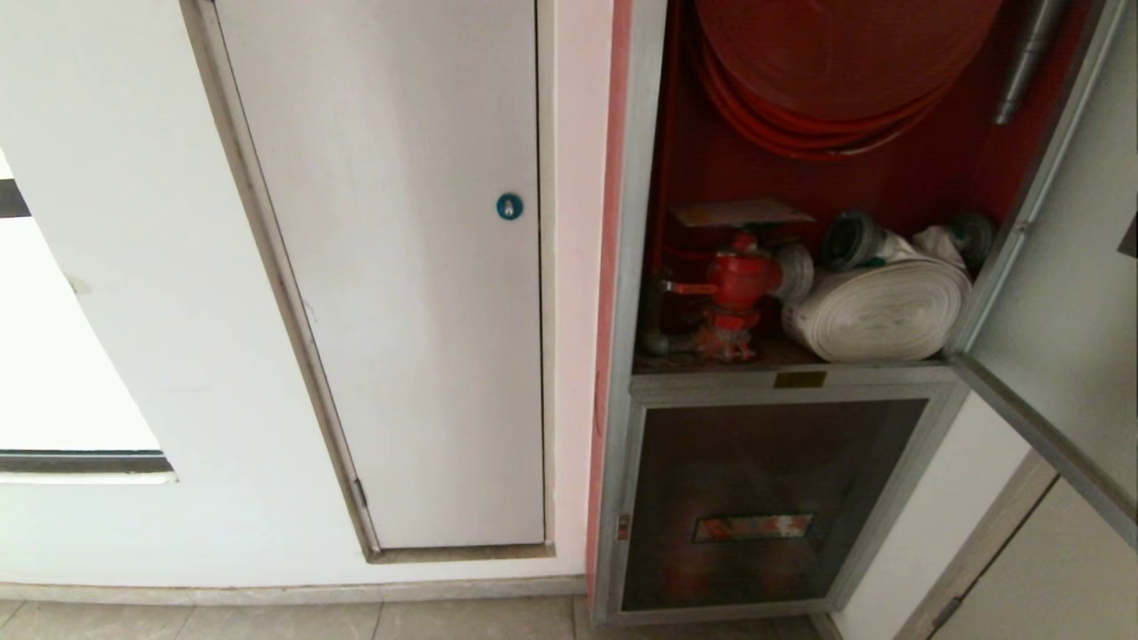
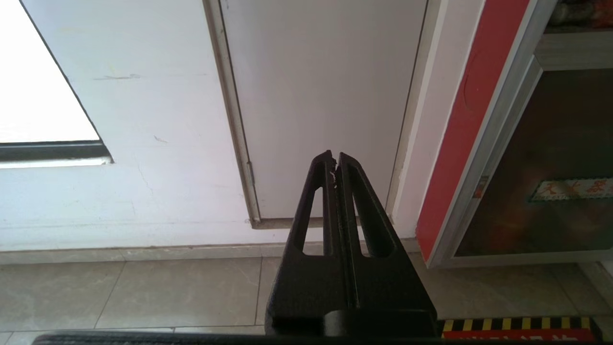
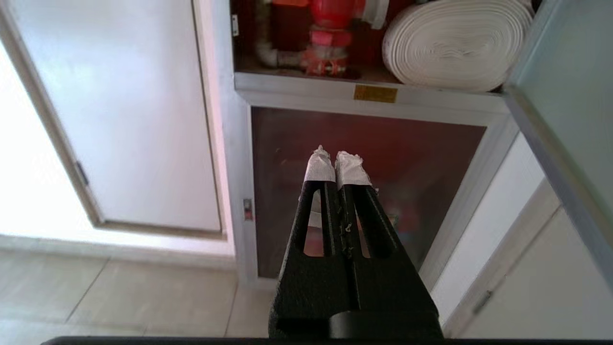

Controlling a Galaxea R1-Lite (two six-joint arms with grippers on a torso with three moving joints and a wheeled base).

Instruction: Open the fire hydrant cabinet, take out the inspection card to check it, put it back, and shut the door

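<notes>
The tall silver aluminium-framed fire hydrant cabinet (image 1: 631, 267) with its red interior stands open. Its large glass door (image 1: 1058, 293) in an aluminium frame is swung out to the right. Inside, a flat rectangular inspection card (image 1: 742, 213) lies level on top of the red valve (image 1: 738, 284), and a white rolled hose (image 1: 880, 311) rests on the cabinet shelf just beside the valve, under the red hose reel (image 1: 836, 71). Below the shelf is a smaller dark glass panel (image 1: 756, 498), shut. To the left of the cabinet is a plain white door with a blue round lock (image 1: 509, 206).

The right gripper (image 3: 336, 160), its fingers tipped with white tape and pressed together with nothing between them, points at the lower dark glass panel, apart from it. The left gripper (image 2: 334, 160), fingers also closed and empty, hangs above the tiled floor (image 2: 143, 292), facing the bottom of the white door.
</notes>
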